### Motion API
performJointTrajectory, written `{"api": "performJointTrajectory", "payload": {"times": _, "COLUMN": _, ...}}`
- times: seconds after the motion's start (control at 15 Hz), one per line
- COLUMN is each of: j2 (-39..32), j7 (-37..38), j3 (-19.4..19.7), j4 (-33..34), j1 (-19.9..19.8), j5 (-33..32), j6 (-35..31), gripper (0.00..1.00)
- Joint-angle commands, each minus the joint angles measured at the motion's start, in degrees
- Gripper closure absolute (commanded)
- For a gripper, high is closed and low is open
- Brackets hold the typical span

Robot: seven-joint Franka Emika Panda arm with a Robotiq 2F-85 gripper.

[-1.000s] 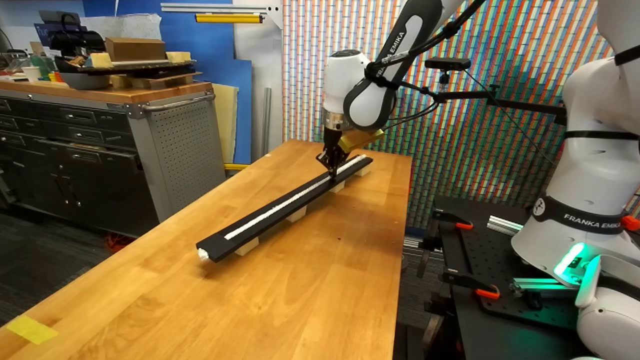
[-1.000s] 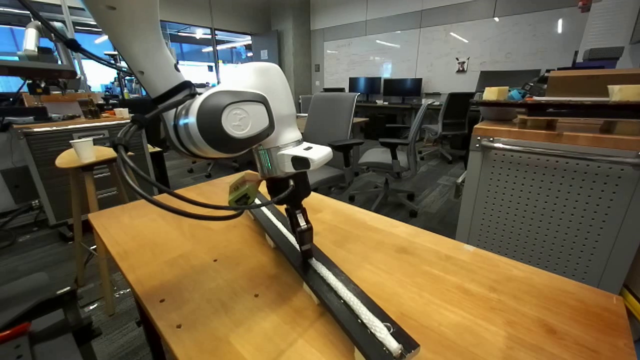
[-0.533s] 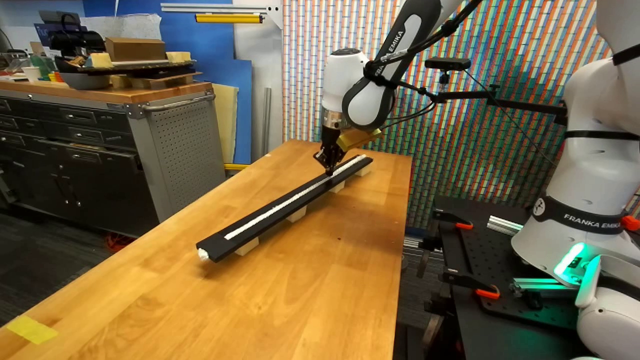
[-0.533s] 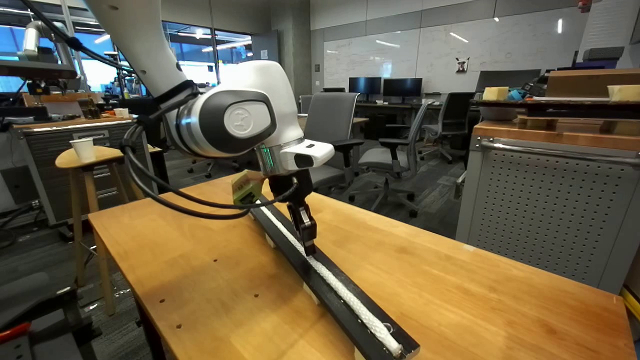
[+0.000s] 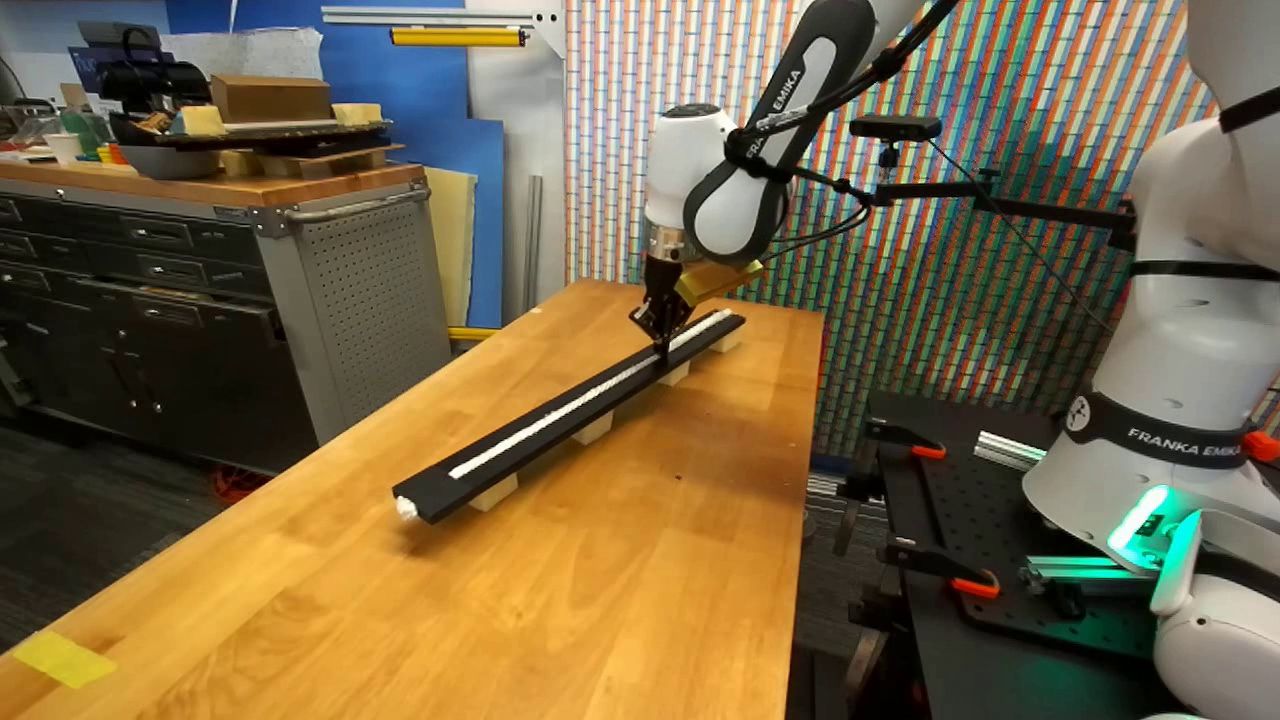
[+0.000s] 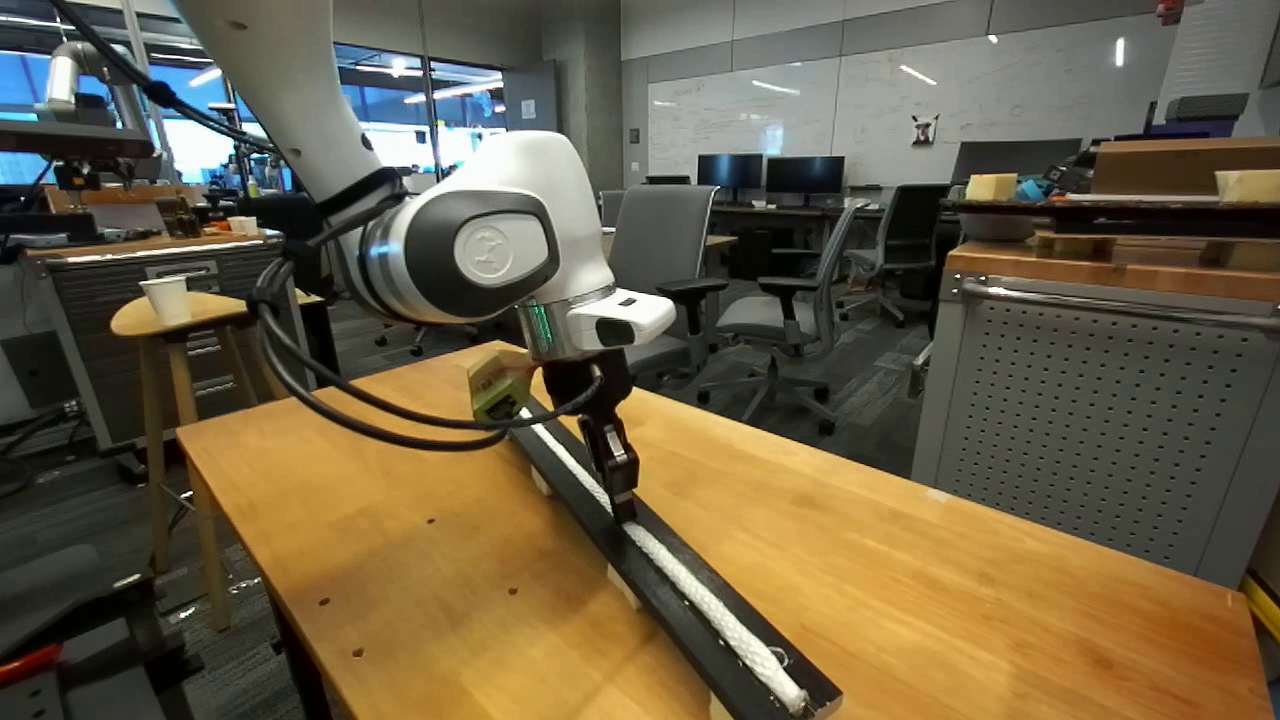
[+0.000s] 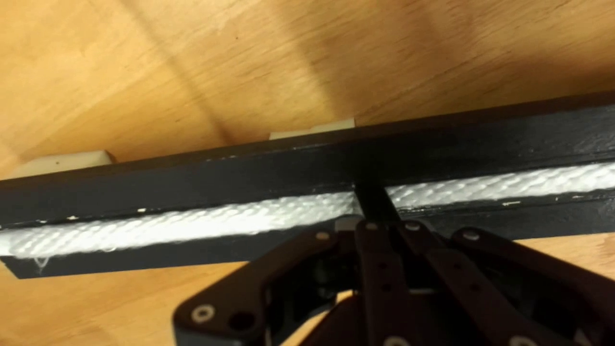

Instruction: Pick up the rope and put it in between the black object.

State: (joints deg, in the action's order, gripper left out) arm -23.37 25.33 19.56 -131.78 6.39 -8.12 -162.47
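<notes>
Your gripper (image 7: pixel 376 198) is clenched with nothing between its 2 fingers — the joined tips seem to bear down on the rope (image 7: pixel 216 218) rather than grasp it. In all 3 views the rope lies lengthwise along the groove of the black object (image 7: pixel 192 181), which rests on pale blocks (image 7: pixel 62 162) above the table (image 7: pixel 144 96).

Expect the rope to be light, limp and soft: it should squash under the tips and spring back a little, so push straight down, since a lengthwise drag could bunch it. The braid should grip well and nothing looks fragile, though the loose thread (image 7: pixel 42 262) near its end may snag.

In the wrist view the rope looks narrower and deeper set to the right of your tips, wider and prouder to the left, so that left stretch probably wants pressing next. If you have to take hold, pinch across it there, where its sides look more exposed — in the sunk part the groove walls would leave you little to seize
</notes>
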Motion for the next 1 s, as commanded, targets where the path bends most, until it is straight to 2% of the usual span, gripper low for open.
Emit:
{"api": "performJointTrajectory", "payload": {"times": 0.0, "j2": -2.2, "j7": -2.3, "j3": -1.8, "j4": 2.3, "j1": -2.6, "j5": 1.7, "j6": 0.1, "gripper": 1.00}}
{"api": "performJointTrajectory", "payload": {"times": 0.93, "j2": -3.0, "j7": -3.2, "j3": -0.8, "j4": 2.6, "j1": -7.1, "j5": 3.6, "j6": -0.2, "gripper": 1.00}}
